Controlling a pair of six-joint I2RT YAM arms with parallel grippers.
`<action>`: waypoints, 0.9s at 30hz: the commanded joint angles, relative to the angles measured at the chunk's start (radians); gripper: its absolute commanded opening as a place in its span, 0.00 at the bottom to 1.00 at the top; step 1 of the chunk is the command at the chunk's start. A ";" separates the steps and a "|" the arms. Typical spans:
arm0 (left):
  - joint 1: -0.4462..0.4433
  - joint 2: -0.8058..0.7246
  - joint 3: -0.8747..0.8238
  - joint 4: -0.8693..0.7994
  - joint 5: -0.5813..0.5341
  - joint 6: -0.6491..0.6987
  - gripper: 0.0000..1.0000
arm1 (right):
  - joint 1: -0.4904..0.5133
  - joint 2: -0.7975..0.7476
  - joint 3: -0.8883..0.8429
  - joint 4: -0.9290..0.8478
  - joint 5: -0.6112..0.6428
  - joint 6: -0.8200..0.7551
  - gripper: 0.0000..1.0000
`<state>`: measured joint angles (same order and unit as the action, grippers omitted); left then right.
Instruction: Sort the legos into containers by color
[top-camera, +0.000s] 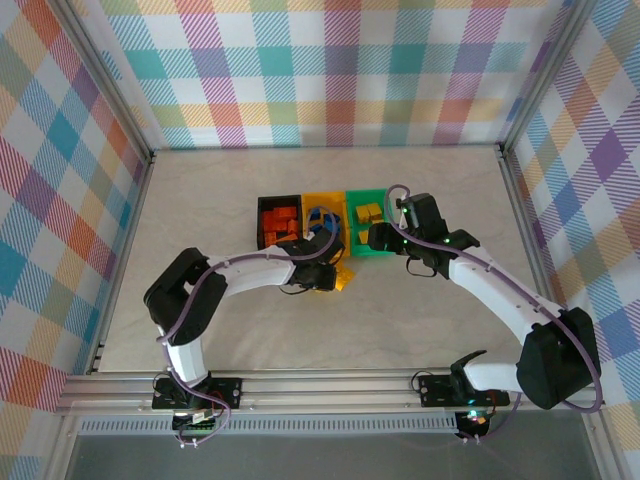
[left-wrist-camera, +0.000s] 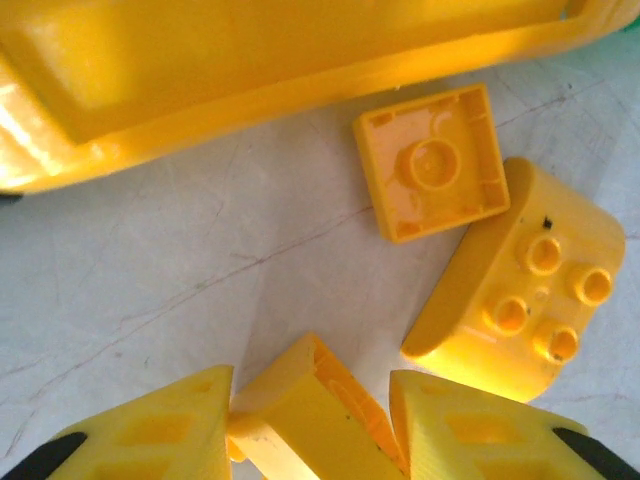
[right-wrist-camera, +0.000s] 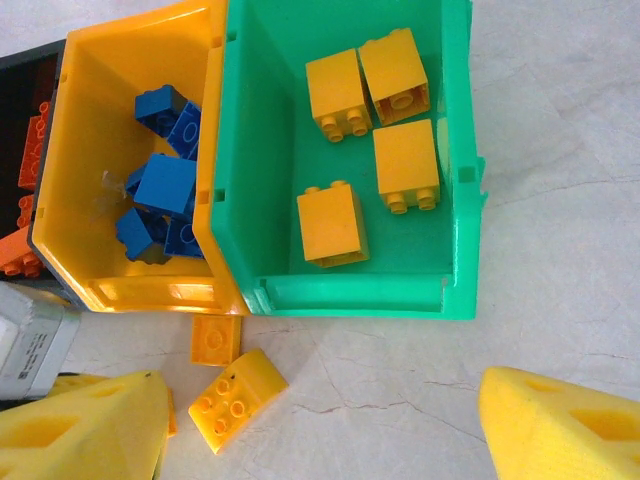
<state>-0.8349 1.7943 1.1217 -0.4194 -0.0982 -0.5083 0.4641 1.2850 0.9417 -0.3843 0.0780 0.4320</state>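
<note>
right of green bin (right-wrist-camera: 455, 150): open table (right-wrist-camera: 560, 200) | front of yellow bin (right-wrist-camera: 130, 290): loose yellow bricks (right-wrist-camera: 238, 392) (left arm (top-camera: 250, 268) close)

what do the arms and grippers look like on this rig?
Left arm and right arm: white links, black joints, purple cables looping alongside. Left gripper's fingers and right gripper's fingers: yellow plastic with recessed pockets.

Left arm (top-camera: 250, 268) and right arm (top-camera: 500, 292): white links, black joint housings, purple cable loops. Fingers (left-wrist-camera: 150, 430): yellow plastic, recessed pockets, black edging
</note>
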 joint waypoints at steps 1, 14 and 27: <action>-0.018 -0.089 0.008 -0.061 0.008 -0.014 0.35 | 0.001 -0.035 -0.026 0.011 0.017 0.016 0.81; 0.035 0.156 0.585 -0.237 -0.002 0.068 0.30 | 0.001 -0.144 -0.144 -0.014 0.057 0.064 0.81; 0.043 -0.001 0.423 -0.162 0.039 0.018 0.93 | -0.030 -0.005 -0.174 -0.042 0.047 0.055 0.86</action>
<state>-0.7895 1.9312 1.6466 -0.6224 -0.0765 -0.4625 0.4557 1.2156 0.7532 -0.4042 0.0956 0.4828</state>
